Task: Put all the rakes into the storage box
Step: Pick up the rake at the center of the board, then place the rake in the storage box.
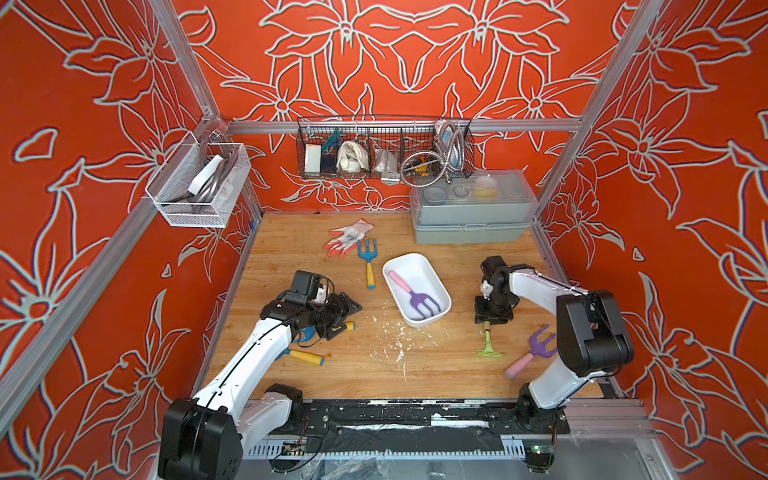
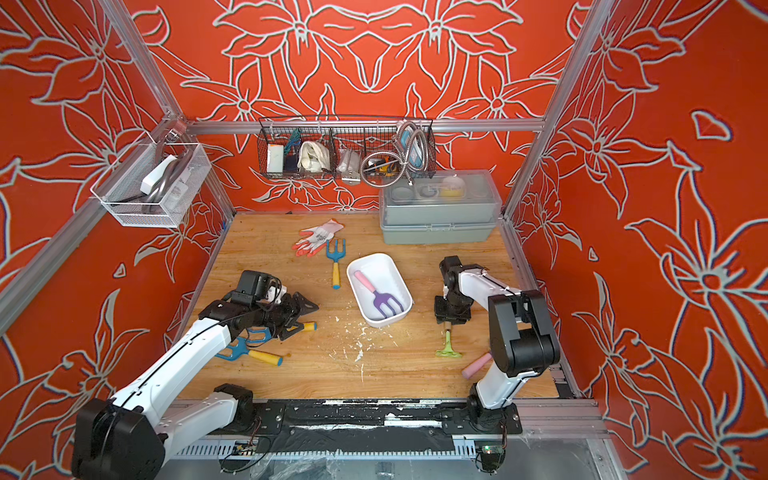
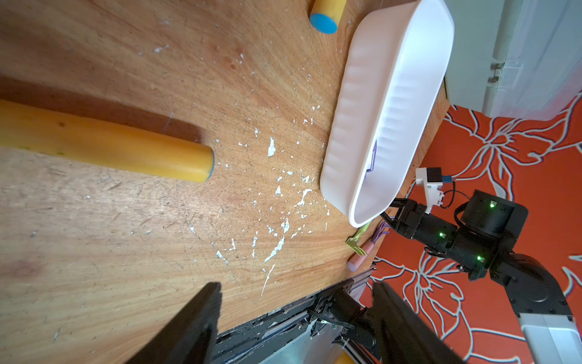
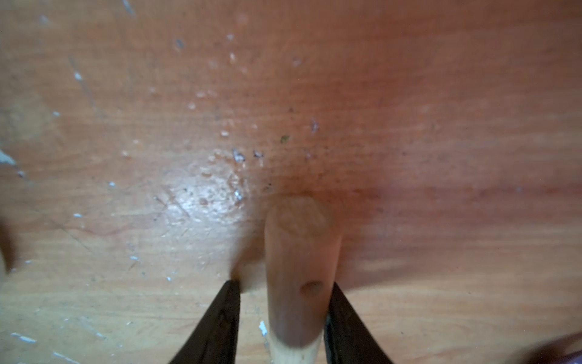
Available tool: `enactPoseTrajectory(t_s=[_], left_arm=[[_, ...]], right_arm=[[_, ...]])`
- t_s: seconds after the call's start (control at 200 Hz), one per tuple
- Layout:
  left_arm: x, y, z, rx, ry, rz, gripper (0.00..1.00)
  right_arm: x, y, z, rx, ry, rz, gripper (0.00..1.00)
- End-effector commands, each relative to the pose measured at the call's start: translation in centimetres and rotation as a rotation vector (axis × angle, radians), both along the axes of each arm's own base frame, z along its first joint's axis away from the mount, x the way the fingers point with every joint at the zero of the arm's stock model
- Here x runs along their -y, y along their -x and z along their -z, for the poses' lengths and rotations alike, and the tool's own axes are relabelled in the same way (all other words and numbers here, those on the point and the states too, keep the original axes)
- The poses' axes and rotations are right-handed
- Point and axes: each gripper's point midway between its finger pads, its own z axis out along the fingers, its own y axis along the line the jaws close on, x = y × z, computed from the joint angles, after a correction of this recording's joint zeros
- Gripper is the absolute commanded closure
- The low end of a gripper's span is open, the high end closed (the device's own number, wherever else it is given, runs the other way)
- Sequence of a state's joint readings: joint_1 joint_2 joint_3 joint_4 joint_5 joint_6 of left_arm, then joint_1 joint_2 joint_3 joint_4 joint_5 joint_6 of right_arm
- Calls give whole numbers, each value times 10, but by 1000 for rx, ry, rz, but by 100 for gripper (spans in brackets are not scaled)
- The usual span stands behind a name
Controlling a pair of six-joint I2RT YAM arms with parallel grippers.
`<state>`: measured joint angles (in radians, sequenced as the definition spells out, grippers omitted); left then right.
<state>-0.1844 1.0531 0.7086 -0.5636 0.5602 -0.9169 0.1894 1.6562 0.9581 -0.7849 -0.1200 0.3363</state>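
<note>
The rake lies on the bench beside the storage box, its wooden handle between the right jaws, open and not yet clamped for lifting, while the left jaws hang open and empty across the box.

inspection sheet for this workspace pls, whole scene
surface: scratched wooden tabletop, white flecks mid-table.
job's things: green-headed, wooden-handled rake lies on the table, outside the shallow white plastic storage box, which holds a purple fork with pink handle.
clutter: orange-and-white gloves, blue fork with yellow handle, two blue yellow-handled tools by the left arm, second purple pink-handled fork, grey case with clear lid.
grippers: left gripper open, empty; right gripper astride the rake's handle, gap on one side, not clamped.
cables: thin black cable looped at the right wrist camera.
surroundings: red floral walls, aluminium frame, black wire basket, white mesh basket.
</note>
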Motion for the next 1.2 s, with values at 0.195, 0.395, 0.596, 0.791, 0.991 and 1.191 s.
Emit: enactPoseTrajectory(t_s=[0.195,0.395,0.596,0.791,0.991,1.191], left_arm=[[4,-4,-14,54,13,21,23],[14,-24,-44,154,75,38,20],[28,-47,-77,242,177,54,18],[38,-60,-92,264,238,77,16],[37,-58,-85,243,232,78,16],[33,-48,-72,212,219,59,17]], right_arm=[[6,1,-5,12,18,-9,74],[6,-13,-33,86,21,-20,89],[-2,-33,-69,164,-11,-26,99],[-33,-56,-111,275,-126,-57,99],[-87,-73,-142,324,-198,-198,99],[-136,-85,-153,317,-228,-323,99]])
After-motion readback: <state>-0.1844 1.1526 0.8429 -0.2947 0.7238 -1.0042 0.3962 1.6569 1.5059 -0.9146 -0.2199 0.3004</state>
